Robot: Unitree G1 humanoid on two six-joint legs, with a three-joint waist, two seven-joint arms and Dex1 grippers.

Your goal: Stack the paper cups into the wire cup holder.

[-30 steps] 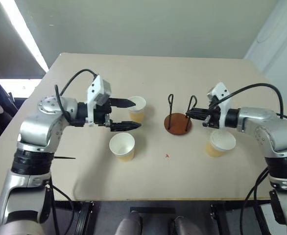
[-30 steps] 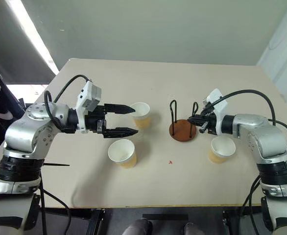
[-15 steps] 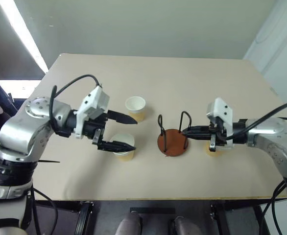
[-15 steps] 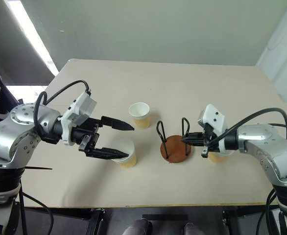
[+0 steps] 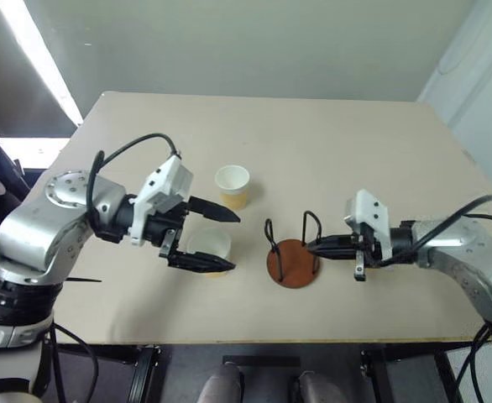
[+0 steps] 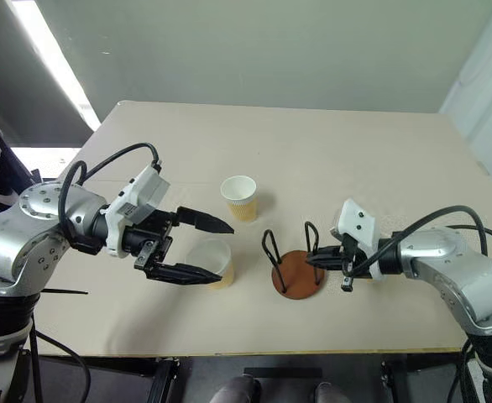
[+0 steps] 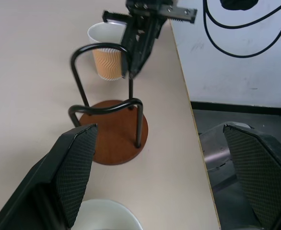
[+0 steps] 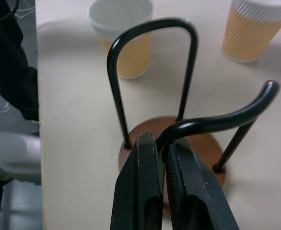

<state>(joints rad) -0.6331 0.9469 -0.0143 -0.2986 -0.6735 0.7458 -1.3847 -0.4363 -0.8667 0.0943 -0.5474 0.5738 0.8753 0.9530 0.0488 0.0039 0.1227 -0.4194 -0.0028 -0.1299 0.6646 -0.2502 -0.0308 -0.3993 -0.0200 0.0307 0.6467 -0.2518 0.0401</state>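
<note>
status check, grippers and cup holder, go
Left gripper open, held above near paper cup. Right gripper shut on wire cup holder loop. Holder empty, nothing blocking it.

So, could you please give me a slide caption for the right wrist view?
Right tool clamped on a wire loop of the cup holder, two paper cups beyond.

We see a beige worktop [image 5: 313, 134] before a plain grey-green wall [image 5: 254, 42], a bright light strip [image 5: 40, 54] slanting at one side and a pale wall [image 5: 481, 92] opposite.
</note>
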